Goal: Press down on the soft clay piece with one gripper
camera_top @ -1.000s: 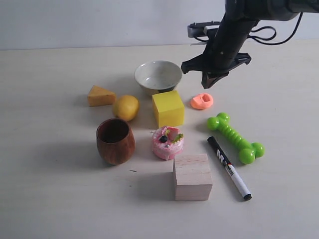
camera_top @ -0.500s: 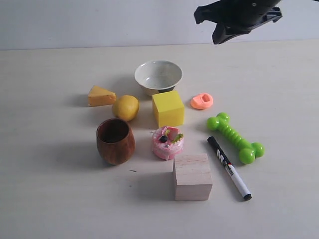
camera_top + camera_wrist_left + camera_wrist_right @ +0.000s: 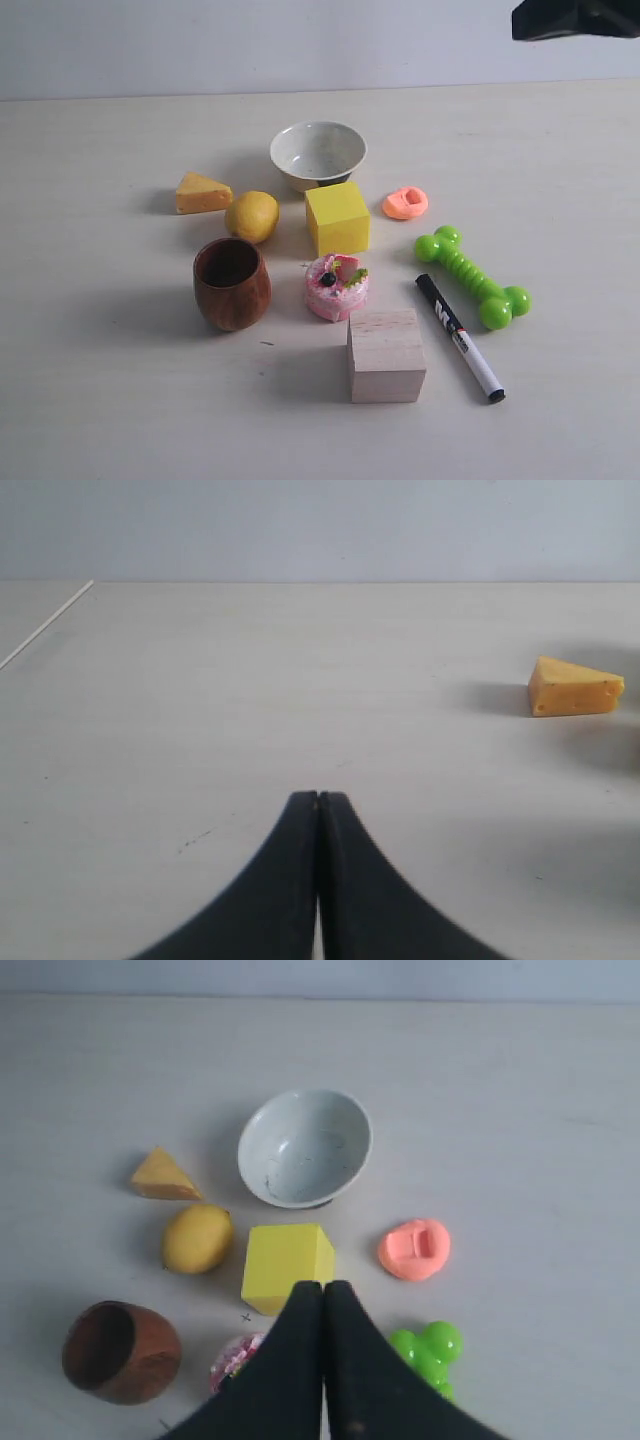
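As I compare with one second ago, my right tool (image 3: 322, 1288) is no longer close over the clay piece (image 3: 405, 203). It is now lifted high, and only a dark part of the arm (image 3: 575, 18) shows at the corner of the exterior view. Its fingers are clenched together and hold nothing. The left tool (image 3: 318, 800) is also clenched, over the bare desk (image 3: 200, 680). The clay piece lies on the desk between the yellow cube (image 3: 337, 217) and the green bone (image 3: 472, 275), flattened, with a dent on top. I judge the press is done.

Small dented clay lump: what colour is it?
The small dented clay lump is salmon-orange; right wrist view shows best.
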Robot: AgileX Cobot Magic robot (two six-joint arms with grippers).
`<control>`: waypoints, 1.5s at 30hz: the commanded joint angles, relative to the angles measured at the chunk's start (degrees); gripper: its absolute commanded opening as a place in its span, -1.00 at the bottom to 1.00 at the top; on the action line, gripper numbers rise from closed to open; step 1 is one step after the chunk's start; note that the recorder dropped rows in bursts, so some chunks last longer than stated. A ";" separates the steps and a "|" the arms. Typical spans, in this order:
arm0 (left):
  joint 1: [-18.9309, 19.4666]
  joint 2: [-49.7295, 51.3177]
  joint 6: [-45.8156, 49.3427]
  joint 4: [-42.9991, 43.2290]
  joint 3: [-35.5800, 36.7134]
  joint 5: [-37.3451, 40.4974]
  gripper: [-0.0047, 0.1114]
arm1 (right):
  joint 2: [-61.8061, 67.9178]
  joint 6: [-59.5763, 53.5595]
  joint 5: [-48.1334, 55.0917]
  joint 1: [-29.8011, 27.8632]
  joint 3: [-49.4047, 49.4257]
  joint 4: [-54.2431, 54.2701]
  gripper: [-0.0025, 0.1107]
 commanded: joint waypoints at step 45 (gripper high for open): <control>-0.31 -0.38 -0.10 -0.12 0.00 -0.46 -0.92 | -58.54 -0.43 -27.43 -26.68 53.28 -13.17 -0.96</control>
